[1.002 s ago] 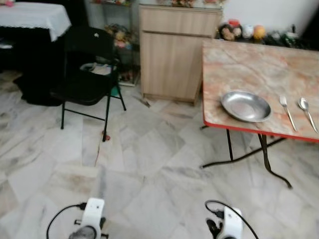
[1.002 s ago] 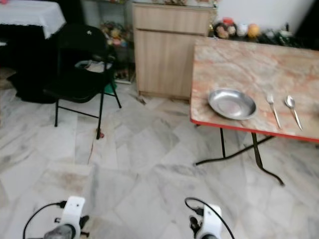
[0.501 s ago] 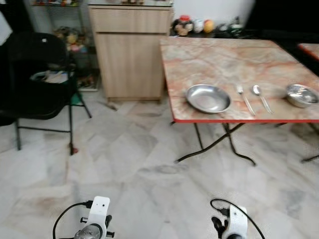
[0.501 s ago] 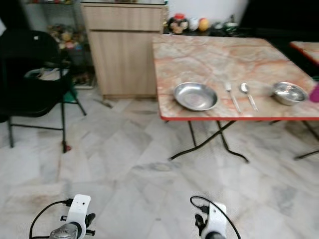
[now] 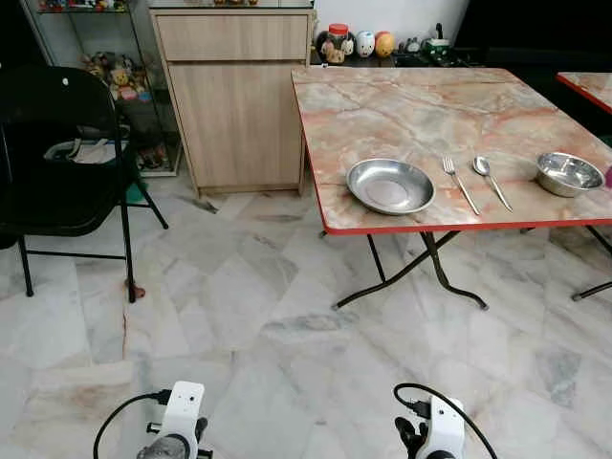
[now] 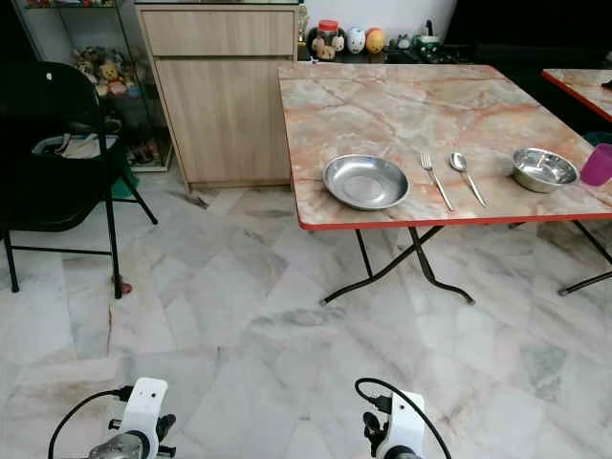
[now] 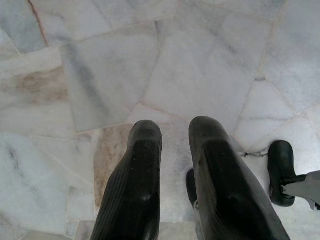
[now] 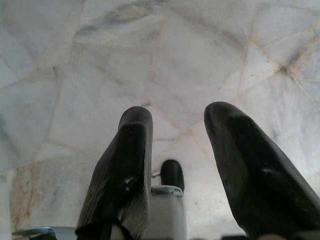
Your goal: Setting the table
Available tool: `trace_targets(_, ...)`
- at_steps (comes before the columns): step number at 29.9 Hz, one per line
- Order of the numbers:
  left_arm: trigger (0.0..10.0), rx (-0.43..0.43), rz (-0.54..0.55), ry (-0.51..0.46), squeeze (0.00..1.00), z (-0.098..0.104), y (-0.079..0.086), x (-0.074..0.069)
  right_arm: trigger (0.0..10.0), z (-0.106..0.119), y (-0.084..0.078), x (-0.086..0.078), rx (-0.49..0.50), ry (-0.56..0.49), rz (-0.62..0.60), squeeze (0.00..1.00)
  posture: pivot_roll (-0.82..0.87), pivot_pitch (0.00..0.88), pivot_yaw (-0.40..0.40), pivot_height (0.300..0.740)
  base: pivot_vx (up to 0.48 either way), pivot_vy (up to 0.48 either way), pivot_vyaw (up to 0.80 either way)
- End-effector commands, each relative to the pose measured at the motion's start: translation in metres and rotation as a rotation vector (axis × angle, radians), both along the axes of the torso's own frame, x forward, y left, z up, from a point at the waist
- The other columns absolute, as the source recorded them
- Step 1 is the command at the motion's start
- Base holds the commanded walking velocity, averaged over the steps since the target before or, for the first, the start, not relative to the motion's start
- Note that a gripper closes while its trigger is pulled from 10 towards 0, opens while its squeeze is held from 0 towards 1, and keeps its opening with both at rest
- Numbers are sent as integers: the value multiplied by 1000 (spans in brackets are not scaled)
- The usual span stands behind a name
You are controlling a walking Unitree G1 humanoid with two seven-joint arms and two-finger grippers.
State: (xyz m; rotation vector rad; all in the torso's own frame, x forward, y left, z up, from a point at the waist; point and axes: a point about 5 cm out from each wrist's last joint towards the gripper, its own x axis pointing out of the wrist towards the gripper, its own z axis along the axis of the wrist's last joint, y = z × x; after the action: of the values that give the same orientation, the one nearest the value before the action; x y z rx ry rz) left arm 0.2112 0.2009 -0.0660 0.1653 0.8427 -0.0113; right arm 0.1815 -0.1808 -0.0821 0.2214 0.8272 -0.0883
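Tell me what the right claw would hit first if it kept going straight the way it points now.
The right claw points straight down at the marble floor. Nothing lies between its open fingers and the tiles, so the floor would likely come first, though depth is hard to judge.

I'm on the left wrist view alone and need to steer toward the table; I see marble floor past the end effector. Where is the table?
Observer: The table stands ahead and to the robot's right.
Operator: What is set on it so far?
Observer: A metal plate sits near the front edge, with a fork, a spoon and a metal bowl in a row to its right.
Operator: Anything to mind on the left side?
Observer: A black folding chair stands ahead on the robot's left, with a wooden cabinet between it and the table.
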Motion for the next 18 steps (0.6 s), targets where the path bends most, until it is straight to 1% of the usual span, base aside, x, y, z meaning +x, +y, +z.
trace_targets(1,10000,16,-11,28,0,-3,0,-4,10000,0,-3,-1,-7,7,-6,0,59,0,-37,740,0,-262,0)
trace_targets(9,10000,20,-10,31,0,-3,0,-5,10000,0,-4,-1,-13,9,1,0,58,0,-39,740,0,-284,0)
trace_targets(18,10000,22,-10,34,0,-4,0,-6,10000,0,-4,-1,-29,12,26,0,55,0,-39,740,0,-377,0)
